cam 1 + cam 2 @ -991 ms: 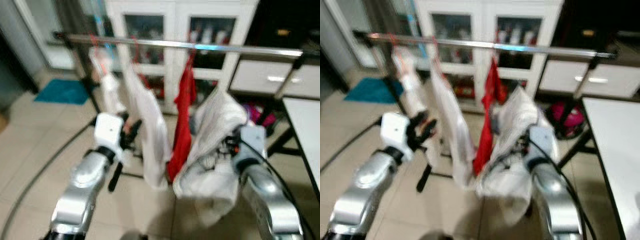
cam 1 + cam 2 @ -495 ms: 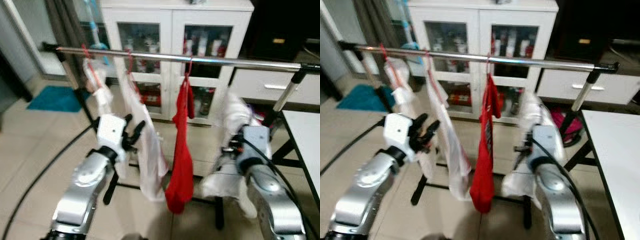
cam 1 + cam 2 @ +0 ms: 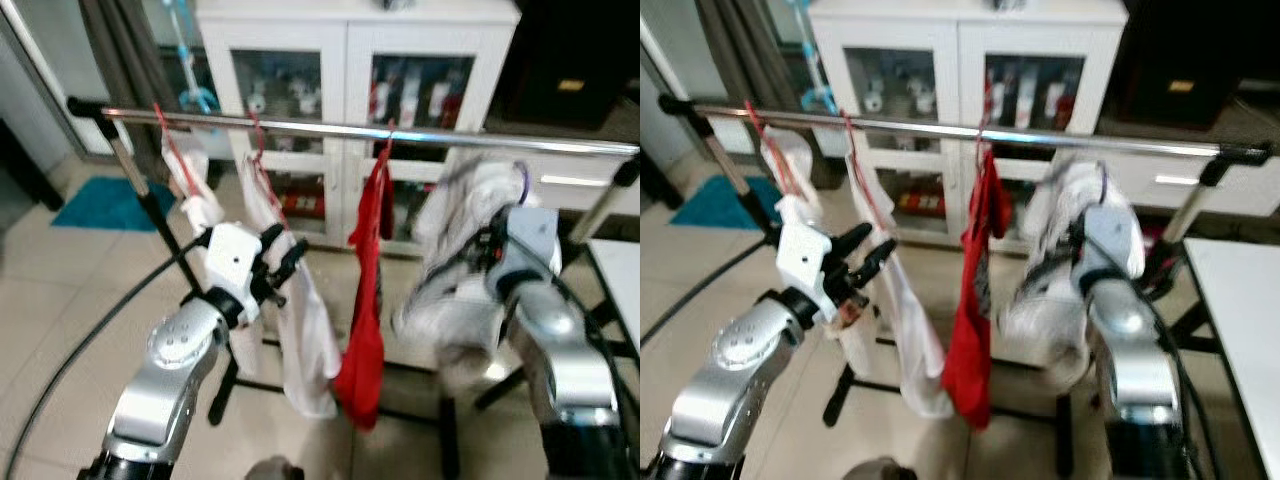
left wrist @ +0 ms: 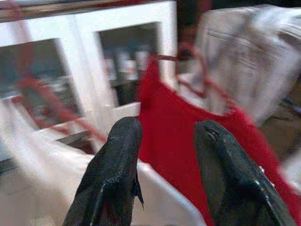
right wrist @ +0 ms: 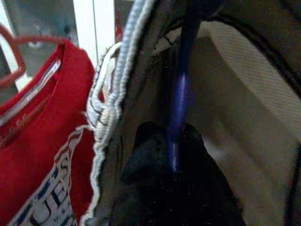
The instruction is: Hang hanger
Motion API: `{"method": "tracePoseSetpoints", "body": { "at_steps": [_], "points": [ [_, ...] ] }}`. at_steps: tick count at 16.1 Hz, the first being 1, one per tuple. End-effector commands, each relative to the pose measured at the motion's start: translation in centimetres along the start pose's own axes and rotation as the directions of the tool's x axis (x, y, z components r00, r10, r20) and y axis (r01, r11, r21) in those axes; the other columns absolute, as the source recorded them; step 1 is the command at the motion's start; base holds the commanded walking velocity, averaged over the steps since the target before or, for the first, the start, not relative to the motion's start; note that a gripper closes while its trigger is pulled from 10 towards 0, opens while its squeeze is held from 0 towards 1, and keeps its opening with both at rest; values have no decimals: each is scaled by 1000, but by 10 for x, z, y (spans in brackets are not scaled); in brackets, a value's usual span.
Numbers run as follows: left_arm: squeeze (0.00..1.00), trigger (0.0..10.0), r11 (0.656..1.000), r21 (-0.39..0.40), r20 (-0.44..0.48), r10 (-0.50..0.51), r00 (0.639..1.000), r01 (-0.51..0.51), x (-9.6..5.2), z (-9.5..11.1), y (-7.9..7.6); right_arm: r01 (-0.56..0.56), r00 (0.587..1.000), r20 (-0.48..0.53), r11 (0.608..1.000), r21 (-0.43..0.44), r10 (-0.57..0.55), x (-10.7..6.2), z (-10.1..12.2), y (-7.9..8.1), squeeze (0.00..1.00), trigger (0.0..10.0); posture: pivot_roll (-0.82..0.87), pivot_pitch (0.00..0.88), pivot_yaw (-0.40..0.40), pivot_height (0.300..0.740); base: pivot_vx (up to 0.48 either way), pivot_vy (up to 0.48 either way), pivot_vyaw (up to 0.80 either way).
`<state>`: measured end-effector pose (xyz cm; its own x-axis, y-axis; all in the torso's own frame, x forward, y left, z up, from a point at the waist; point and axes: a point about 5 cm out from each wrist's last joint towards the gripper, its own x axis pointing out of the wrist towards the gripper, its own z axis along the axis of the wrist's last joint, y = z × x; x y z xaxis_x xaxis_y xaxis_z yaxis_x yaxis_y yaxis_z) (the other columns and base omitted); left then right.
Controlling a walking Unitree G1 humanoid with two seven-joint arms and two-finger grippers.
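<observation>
A silver clothes rail [image 3: 330, 128] runs across in front of me. On it hang a red shirt [image 3: 365, 300] on a red hanger and two white garments [image 3: 300, 320] further left. My right gripper [image 5: 171, 155] is shut on the stem of a blue hanger [image 5: 178, 103] that carries a white garment [image 3: 450, 275]. That bundle is held up just below the rail, right of the red shirt, and the hanger's hook [image 3: 520, 178] sits under the bar. My left gripper [image 3: 282, 260] is open beside the middle white garment, with nothing between its fingers [image 4: 120, 155].
A white glass-door cabinet [image 3: 350, 60] stands behind the rail. A teal mat [image 3: 105, 200] lies on the tiled floor at left, and a black cable [image 3: 90, 330] curves past the rack's leg. A white table edge [image 3: 620, 270] is at far right.
My right arm has lifted the white garment and its hanger from waist height up close under the rail. The left gripper has stayed open by the white garment.
</observation>
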<state>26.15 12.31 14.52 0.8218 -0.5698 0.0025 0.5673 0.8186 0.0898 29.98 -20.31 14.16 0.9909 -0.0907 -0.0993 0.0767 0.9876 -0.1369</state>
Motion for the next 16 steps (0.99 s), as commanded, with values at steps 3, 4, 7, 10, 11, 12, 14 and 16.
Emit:
{"method": "tracePoseSetpoints", "body": {
  "at_steps": [3, 4, 7, 10, 11, 12, 14, 16],
  "points": [
    [0, 10000, 984, 34, 41, -177, 983, 176, 10, 21, -12, 56, 995, 84, 998, 24, -58, 22, 23, -19, 0, 10000, 123, 43, 58, 740, 0, 0, 0],
    [0, 10000, 972, 49, 42, -230, 972, 228, 12, 27, -15, 53, 996, 76, 998, 32, -55, 35, 30, -20, 0, 10000, 122, 49, 63, 740, 0, 0, 0],
    [0, 10000, 939, 87, 22, -337, 941, 334, 14, 32, -23, 72, 996, 48, 993, 97, -77, 56, 40, -22, 0, 10000, 125, 64, 66, 740, 0, 0, 0],
    [0, 10000, 925, 81, 19, -373, 927, 371, 12, 38, -27, 82, 995, 50, 987, 138, -90, 76, 55, -26, 0, 10000, 134, 91, 57, 740, 0, 0, 0],
    [0, 10000, 917, 77, 8, -392, 920, 390, 10, 37, -29, 67, 997, 27, 991, 115, -70, 82, 56, -26, 0, 10000, 139, 99, 54, 740, 0, 0, 0],
    [0, 10000, 909, 65, 7, -412, 911, 411, 8, 37, -32, 47, 999, 0, 994, 104, -47, 86, 57, -24, 0, 10000, 140, 103, 52, 740, 0, 0, 0],
    [0, 10000, 895, 47, 16, -445, 895, 444, 5, 41, -35, 19, 998, -56, 995, 98, -13, 93, 55, -22, 0, 10000, 141, 115, 50, 740, 0, 0, 0],
    [0, 10000, 890, 42, 15, -455, 890, 454, 4, 42, -37, 7, 995, -100, 995, 95, 3, 96, 52, -23, 0, 10000, 145, 120, 51, 740, 0, 0, 0]
  ]
}}
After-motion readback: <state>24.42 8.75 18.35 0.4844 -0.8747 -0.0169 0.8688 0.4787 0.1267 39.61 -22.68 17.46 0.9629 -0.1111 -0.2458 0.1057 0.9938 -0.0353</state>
